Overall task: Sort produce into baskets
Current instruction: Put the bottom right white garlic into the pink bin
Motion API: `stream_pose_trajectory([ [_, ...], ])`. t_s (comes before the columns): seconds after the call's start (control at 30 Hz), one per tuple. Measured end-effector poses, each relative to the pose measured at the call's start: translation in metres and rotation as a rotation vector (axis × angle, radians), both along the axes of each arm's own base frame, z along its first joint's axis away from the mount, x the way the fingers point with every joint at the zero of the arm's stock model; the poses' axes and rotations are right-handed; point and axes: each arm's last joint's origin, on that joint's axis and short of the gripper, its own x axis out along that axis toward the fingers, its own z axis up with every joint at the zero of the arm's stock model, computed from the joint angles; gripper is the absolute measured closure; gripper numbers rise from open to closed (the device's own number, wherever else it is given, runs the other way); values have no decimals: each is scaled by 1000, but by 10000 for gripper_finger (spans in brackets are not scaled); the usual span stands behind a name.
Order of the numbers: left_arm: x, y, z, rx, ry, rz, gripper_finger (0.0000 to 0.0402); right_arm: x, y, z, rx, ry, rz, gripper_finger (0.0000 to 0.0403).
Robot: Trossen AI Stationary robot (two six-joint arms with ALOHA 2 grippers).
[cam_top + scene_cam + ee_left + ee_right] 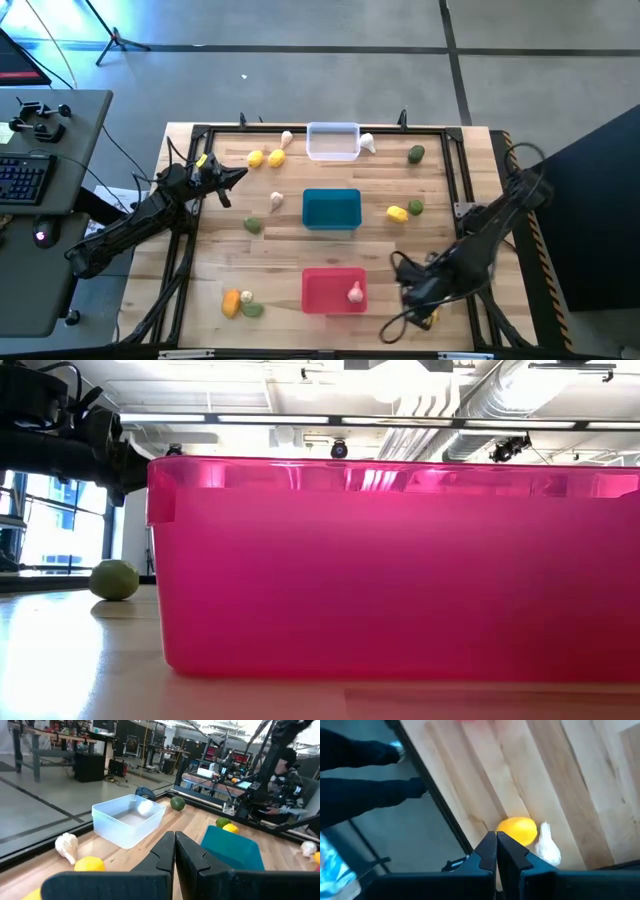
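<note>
We are looking down on a wooden tabletop with three tubs in a line up the middle, and the sorting has, in our judgement, barely begun.

Nearest, the red tub holds one pale garlic bulb and nothing else we can see. Just beside it to the right, the right tool hangs well above the near right corner with its fingers pressed together and empty; its wrist camera shows a yellow fruit and a white bulb touching each other on the boards just past the fingertips. At the near left lie an orange piece, a small bulb and a green lump.

In the middle, the teal tub looks empty (a yellow and a green piece sit to its right, a bulb and a green lump to its left).

Farthest, the clear tub is empty. Two yellow fruits, bulbs and a green lump lie around it. The left tool waits at the far left, fingers together, holding nothing.

Roughly a dozen pieces remain loose.
</note>
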Motion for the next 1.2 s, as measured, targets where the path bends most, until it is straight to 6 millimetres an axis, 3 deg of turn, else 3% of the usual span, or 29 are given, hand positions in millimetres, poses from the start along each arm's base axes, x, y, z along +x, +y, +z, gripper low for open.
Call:
stream_pose_trajectory([
  [0.2, 0, 0, 0, 56, 26, 0, 401, -50, -18, -9, 60, -23, 70, 402],
  [0.37, 0, 0, 0, 64, 31, 12, 402, -76, -18, -26, 28, 13, 179, 390],
  [0.63, 0, 1, -1, 98, 57, 24, 402, -106, -9, -53, -42, 89, 332, 282],
  [0.9, 1, 2, -3, 82, 82, 31, 401, -109, 2, -89, -8, -33, 372, 179],
  [1.2, 3, 4, -7, 55, 122, 50, 401, -107, 0, -124, -83, -38, 369, 142],
])
